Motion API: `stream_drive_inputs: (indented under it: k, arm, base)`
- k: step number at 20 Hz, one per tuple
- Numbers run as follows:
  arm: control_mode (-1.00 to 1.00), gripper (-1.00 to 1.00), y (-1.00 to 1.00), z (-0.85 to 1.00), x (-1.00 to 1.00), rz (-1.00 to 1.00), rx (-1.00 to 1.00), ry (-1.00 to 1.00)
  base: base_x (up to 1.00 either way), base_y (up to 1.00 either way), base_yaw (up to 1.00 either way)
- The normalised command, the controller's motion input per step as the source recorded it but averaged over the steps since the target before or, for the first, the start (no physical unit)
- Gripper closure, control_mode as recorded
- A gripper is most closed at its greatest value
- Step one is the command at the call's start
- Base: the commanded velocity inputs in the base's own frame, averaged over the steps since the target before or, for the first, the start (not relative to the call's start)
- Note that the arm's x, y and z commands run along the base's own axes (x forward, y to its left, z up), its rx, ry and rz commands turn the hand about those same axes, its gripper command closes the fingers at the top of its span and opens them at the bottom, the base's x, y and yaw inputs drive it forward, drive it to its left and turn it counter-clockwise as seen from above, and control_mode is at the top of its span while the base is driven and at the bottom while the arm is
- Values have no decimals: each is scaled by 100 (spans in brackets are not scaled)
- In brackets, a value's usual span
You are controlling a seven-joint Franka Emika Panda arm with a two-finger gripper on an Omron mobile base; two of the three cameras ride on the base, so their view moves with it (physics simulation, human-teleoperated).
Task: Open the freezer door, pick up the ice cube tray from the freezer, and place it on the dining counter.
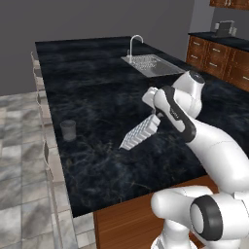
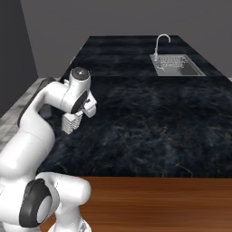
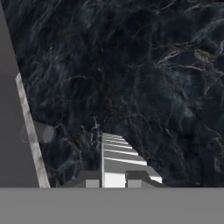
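Note:
The pale ice cube tray (image 1: 140, 132) hangs tilted above the black marbled dining counter (image 1: 97, 97), its lower end near the stone. My gripper (image 1: 156, 115) is shut on the tray's upper end. From the right base view the tray (image 2: 71, 121) shows below the hand, with the gripper (image 2: 79, 113) partly hidden by the wrist. In the hand view the tray (image 3: 117, 157) runs away from the gripper (image 3: 114, 180) over the dining counter (image 3: 144, 74). The freezer and the freezer door are out of view.
A small grey cup (image 1: 68, 130) stands on the counter near its left edge, left of the tray; it shows blurred in the hand view (image 3: 38, 132). The inset steel sink (image 1: 151, 64) with a faucet (image 1: 135, 44) lies at the far side. Wood cabinets (image 1: 219, 61) stand at the right.

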Motion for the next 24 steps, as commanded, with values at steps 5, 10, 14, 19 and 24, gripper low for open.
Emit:
stream_drive_inputs:
  k: [5,10,14,19,24]
  arm:
    - [-100,100,-2,-23,0,4,-3,0]
    - [-100,100,-2,-23,0,3,-5,0]
    - [-100,100,-1,-24,0,4,-5,0]
    - [-100,100,-4,-24,0,4,-5,-2]
    - [-100,100,-5,-25,0,4,-5,-6]
  base:
    - [0,0,0]
    - [0,0,0]
    - [0,0,0]
    - [0,0,0]
    - [0,0,0]
